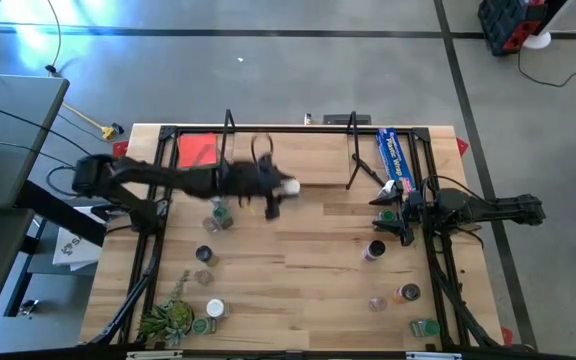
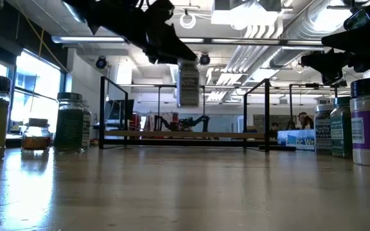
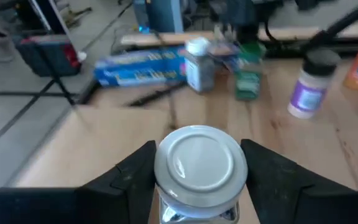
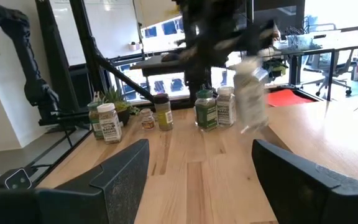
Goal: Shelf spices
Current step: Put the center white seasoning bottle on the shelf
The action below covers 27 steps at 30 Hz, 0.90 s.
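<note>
Squarely between left gripper (image 3: 197, 180) fingers: white-lidded jar (image 3: 197, 165).

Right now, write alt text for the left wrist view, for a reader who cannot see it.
The left hand grips a white-lidded spice jar between its two dark fingers, above the wooden table. Beyond it stand more jars, including a purple-labelled jar, and a long blue box lies near the table's edge.
</note>
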Available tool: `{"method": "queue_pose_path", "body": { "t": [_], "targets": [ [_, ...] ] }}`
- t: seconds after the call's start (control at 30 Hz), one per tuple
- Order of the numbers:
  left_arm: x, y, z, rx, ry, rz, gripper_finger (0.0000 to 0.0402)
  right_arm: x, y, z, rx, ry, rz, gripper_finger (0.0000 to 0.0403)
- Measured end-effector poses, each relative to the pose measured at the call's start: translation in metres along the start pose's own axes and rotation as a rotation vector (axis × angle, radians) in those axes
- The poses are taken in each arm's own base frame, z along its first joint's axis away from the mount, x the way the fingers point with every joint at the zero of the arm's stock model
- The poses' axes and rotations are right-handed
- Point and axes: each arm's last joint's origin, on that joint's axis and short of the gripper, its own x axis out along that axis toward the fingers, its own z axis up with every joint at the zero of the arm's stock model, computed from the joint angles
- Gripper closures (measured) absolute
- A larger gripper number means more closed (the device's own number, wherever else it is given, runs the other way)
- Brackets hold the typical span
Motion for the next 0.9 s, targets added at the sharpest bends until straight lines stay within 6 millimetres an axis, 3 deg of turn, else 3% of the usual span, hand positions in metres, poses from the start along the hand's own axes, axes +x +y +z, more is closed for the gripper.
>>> {"method": "queue_pose_path", "body": {
  "t": [0.1, 0.2, 0.4, 0.67, 0.9],
  "targets": [
    [-0.002, 0.048, 0.013, 0.027, 0.020, -0.029, 0.0204, 0.000, 0.000, 0.000, -0.002, 0.000, 0.000, 0.0123],
    [0.006, 0.088, 0.012, 0.056, 0.069, -0.120, 0.0204, 0.000, 0.000, 0.000, 0.000, 0.000, 0.000, 0.0123],
    [0.014, 0.147, 0.010, 0.075, 0.165, -0.114, 0.0204, 0.000, 0.000, 0.000, -0.001, 0.000, 0.000, 0.0123],
    [0.002, 0.182, -0.007, 0.069, 0.238, -0.085, 0.0204, 0.000, 0.000, 0.000, -0.001, 0.000, 0.000, 0.0123],
    [0.019, 0.191, -0.033, -0.006, 0.314, -0.089, 0.0204, 0.000, 0.000, 0.000, 0.000, 0.000, 0.000, 0.0123]
  ]
}}
